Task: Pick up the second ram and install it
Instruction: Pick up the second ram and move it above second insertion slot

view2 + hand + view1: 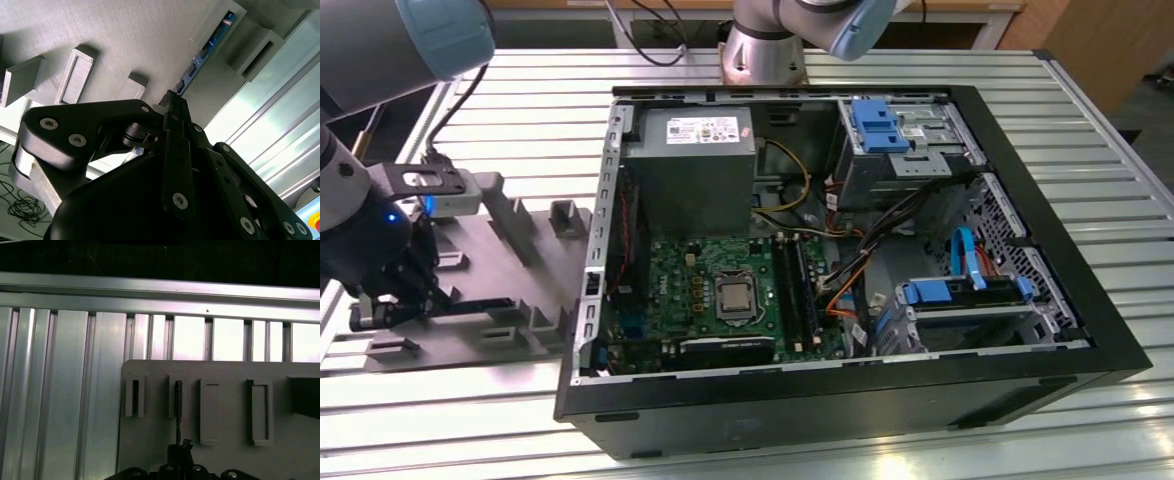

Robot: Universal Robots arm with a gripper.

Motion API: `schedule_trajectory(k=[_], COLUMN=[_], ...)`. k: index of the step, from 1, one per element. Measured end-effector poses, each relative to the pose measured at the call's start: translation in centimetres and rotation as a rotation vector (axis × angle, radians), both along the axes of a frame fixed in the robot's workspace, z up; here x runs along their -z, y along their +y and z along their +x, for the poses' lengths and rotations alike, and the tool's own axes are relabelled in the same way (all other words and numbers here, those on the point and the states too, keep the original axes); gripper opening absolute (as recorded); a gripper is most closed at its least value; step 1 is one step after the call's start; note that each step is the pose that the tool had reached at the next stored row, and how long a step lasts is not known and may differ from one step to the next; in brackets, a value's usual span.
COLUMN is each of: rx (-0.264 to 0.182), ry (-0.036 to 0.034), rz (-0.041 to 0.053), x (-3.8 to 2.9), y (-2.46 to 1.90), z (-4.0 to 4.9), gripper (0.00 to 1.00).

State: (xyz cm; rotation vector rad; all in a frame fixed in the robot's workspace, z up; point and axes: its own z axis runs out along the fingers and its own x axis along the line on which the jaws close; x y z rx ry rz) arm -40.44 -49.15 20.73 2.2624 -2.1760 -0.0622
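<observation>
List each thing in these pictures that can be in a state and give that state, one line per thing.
Ram: standing on edge in its fixture slot, not lifted.
Gripper: shut on one end of the ram.
Fixture: flat on the table; the other slots in the first wrist view are empty.
Case: lying on its side, open.
Processor: bare, no cooler on it.

Exterior view: bright, even indoor light from above; soft glare bands on aluminium table slats (881, 70); computer case (854, 405) interior dimmer, shadowed beside walls. Second wrist view: gripper (172, 98) dark, near-silhouette, close to lens, slightly soft; slats behind washed pale by glare. First wrist view: slats overexposed white, strip beyond them nearly black, grey fixture (235, 405) evenly lit.
</observation>
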Motion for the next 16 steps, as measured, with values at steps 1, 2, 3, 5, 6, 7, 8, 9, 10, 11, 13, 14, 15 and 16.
schedule_trajectory(k=[1,2,3,5,6,7,8,9,10,11,13,14,15,16], rx=[0.000,0.000,0.000,0.000,0.000,0.000,0.000,0.000,0.000,0.000,0.000,0.000,0.000,0.000], ry=[0.0000,0.0001,0.0001,0.0001,0.0001,0.0000,0.0001,0.0000,0.0001,0.0001,0.0002,0.0001,0.0001,0.0001], rz=[0.0000,-0.0001,-0.0001,-0.0001,-0.0002,-0.0001,-0.0001,0.0000,-0.0001,-0.0001,-0.0002,-0.0001,-0.0001,-0.0001], x=[-0.01,-0.04,-0.06,-0.10,-0.13,-0.14,-0.16,-0.18,-0.20,-0.23,-0.30,-0.33,-0.37,-0.41], y=[0.00,0.00,0.00,0.00,0.00,0.00,0.00,0.00,0.00,0.00,0.00,0.00,0.00,0.00], z=[0.00,0.00,0.00,0.00,0.00,0.00,0.00,0.00,0.00,0.00,0.00,0.00,0.00,0.00], gripper=[0.12,0.12,0.12,0.12,0.12,0.12,0.12,0.12,0.12,0.12,0.12,0.12,0.12,0.12])
